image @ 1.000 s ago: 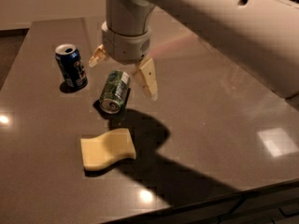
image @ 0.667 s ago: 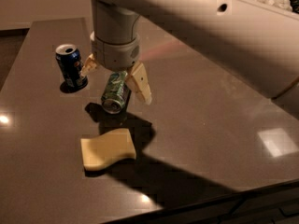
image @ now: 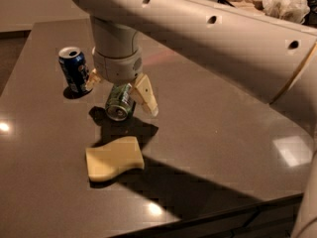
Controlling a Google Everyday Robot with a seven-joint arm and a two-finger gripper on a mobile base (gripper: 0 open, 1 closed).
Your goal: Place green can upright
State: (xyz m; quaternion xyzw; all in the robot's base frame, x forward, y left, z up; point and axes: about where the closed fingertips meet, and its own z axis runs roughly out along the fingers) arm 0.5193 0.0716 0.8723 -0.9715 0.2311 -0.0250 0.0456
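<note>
The green can (image: 120, 101) lies on its side on the dark worktop (image: 223, 133), left of centre. Its long axis runs roughly from 12 to 6 o'clock, and a silver end faces 6 o'clock, toward the camera. Whether it rests fully flat or has one end slightly raised cannot be told. The gripper (image: 120, 88) hangs directly over it, wrist pointing down. Its two pale fingers are spread wide astride the can's body, one at 9 o'clock and one at 3 o'clock. The 9 o'clock finger stands plainly clear of the can and the other is just beside it, so the can does not look clamped. Because the jaws straddle the can across its width, closing them should take it by the sides, and it would then have to be tipped onto one silver end. The dark blue can (image: 73, 69) stands upright at 10 o'clock, close to the nearer finger, and could be knocked during the turn. A yellow sponge (image: 115, 157) lies flat at 6 o'clock, near the can's facing end. The big arm (image: 208, 38) sweeps in from 2 o'clock.
</note>
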